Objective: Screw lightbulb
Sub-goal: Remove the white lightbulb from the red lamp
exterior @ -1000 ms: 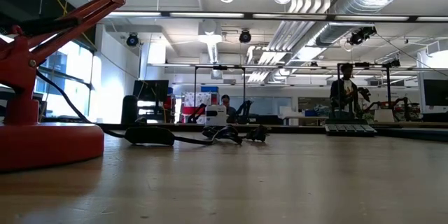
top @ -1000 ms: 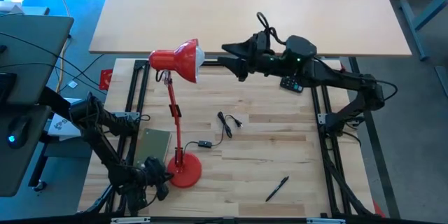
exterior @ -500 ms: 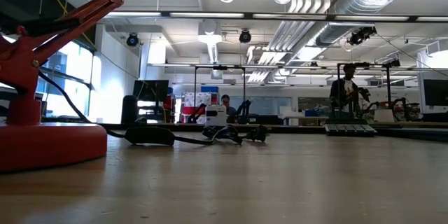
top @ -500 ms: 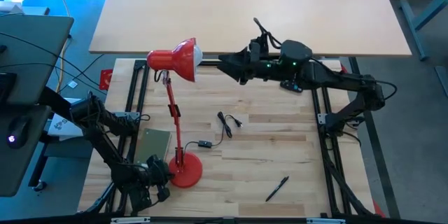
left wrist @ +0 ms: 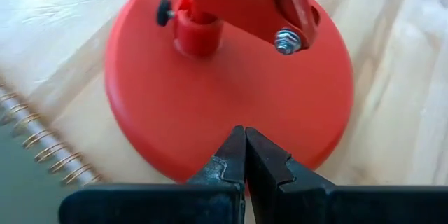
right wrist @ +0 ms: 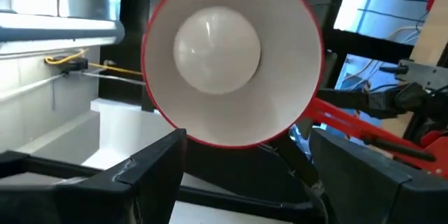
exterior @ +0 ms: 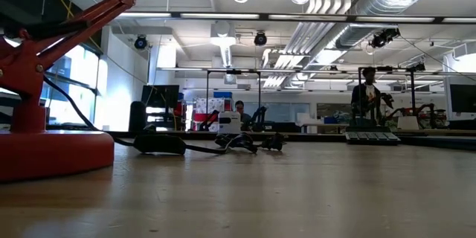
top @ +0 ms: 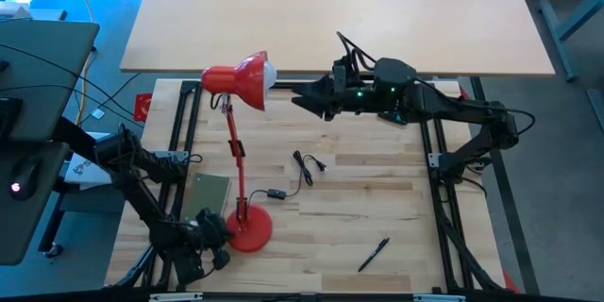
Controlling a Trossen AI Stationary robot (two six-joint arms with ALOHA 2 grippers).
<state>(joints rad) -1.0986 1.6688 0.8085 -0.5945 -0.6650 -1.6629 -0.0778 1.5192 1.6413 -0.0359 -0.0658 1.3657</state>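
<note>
Lightbulb: one lightbulb (right wrist: pixel 216 50) is seen, seated inside the red shade (right wrist: pixel 297 77) of the lamp, at the upper middle of the right wrist view.
Lamp: one red desk lamp (top: pixel 236 151) is counted; its shade is at the upper left of the table (top: pixel 377 208) in the high view, its round base (left wrist: pixel 231 98) at the lower left.
Right gripper: the right gripper (top: pixel 300 98) is held just right of the shade's mouth, fingers spread, nothing gripped; the lightbulb is framed between them but apart.
Left gripper: the left gripper (left wrist: pixel 245 150) is pressed together, tips at the edge of the lamp base.
Pen: one black pen (top: pixel 373 255) is found at the lower right.
Notebook: one spiral notebook (top: pixel 208 198) is laid beside the base.
Cord: one black cord (top: pixel 300 175) is trailed mid-table.
Remote: one dark remote (top: pixel 394 113) is partly covered by the right arm.
People: two people (exterior: pixel 368 100) are seen far behind in the low view.
</note>
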